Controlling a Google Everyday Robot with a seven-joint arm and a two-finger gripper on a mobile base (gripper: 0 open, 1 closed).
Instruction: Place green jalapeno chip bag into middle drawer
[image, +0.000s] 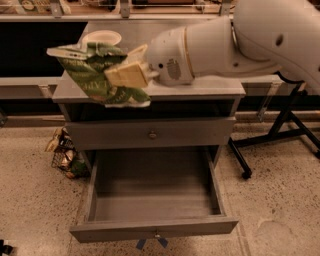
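The green jalapeno chip bag hangs in the air in front of the cabinet's top left edge, held upright and crinkled. My gripper is shut on its right side, with one tan finger across the front of the bag. My white arm reaches in from the upper right. The middle drawer is pulled wide open below, its deep grey box bare inside, with a small knob and blue tape at the front's lower edge. The bag is above and to the left of the drawer's opening.
The grey cabinet top carries a white bowl at its back left. A shut knobbed drawer front sits above the open one. A wire basket of snack bags stands on the floor at left. A black stand's legs are at right.
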